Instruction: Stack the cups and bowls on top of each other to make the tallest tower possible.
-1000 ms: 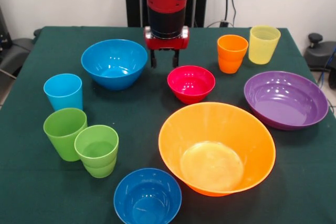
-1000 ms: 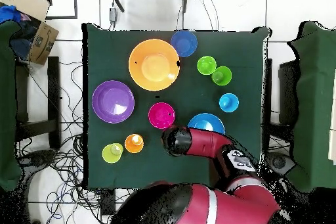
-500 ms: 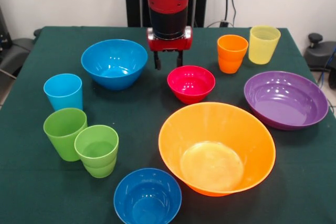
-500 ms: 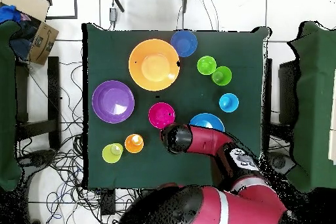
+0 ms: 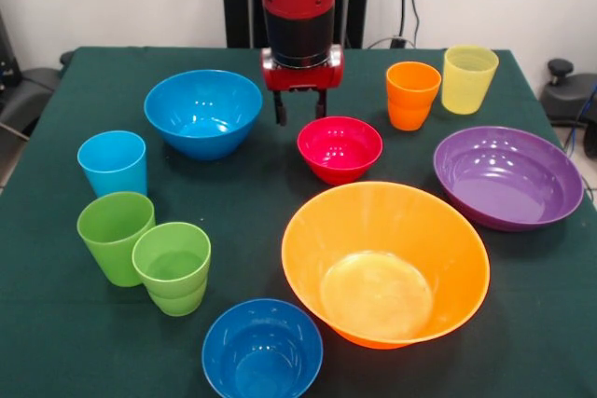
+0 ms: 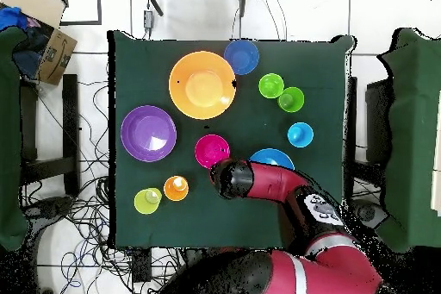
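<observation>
1. No tower stood yet: every cup and bowl sat apart on the green tabletop (image 5: 242, 188), so the step in hand looked like the first pick.
2. The gripper (image 5: 300, 119) hung with its two fingers apart and nothing between them, above the cloth just off the rim of the small red bowl (image 5: 340, 147), on the side toward the tabletop's far edge.
3. From overhead the arm's head covered the gripper, sitting beside the red bowl and the larger blue bowl (image 5: 203, 112).
4. Judged from that, the red bowl seemed the likeliest target; the next move would call for a short shift over its rim, one finger inside and one outside, then a descent and a close on the thin wall.
5. The orange cup (image 5: 411, 94) and the yellow cup (image 5: 469, 78) stood near the far edge toward one corner, close together.
6. The purple bowl (image 5: 507, 176) lay by the side edge below them, empty.
7. The big orange bowl (image 5: 385, 262) sat toward the near edge, empty, with the smaller blue bowl (image 5: 262, 349) at the near edge itself.
8. The light blue cup (image 5: 113, 162) and two green cups (image 5: 115, 236) stood along the opposite side; the stepped green cup (image 5: 173, 267) touched its neighbour.
9. All containers appeared empty and upright, mouths up.
</observation>
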Robot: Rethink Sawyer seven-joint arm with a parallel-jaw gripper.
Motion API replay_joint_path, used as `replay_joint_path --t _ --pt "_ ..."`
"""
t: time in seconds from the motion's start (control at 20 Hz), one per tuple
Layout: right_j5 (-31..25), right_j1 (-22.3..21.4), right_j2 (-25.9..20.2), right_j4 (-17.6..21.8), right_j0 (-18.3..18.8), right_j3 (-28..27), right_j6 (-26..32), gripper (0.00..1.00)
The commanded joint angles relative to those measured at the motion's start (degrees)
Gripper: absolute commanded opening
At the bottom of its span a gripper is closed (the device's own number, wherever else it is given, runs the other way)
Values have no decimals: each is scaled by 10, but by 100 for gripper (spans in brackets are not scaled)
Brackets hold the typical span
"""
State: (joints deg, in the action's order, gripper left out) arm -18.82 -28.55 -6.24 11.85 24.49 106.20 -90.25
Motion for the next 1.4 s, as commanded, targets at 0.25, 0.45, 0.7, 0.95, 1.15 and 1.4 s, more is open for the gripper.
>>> replay_joint_path --t 0.25,0.45,0.7,0.95,1.15,1.4 --pt "-102 -51 -50 14 -11 54 -7 100" --pt "-100 -70 -62 7 -12 90 -21 100" --pt "-103 -105 -65 -5 -24 126 -43 100" --pt "-89 -128 -67 -21 -44 157 -70 100" --pt "-93 -147 -65 -45 -70 171 -95 100" --pt "-82 -155 -58 -76 -106 180 -120 100"
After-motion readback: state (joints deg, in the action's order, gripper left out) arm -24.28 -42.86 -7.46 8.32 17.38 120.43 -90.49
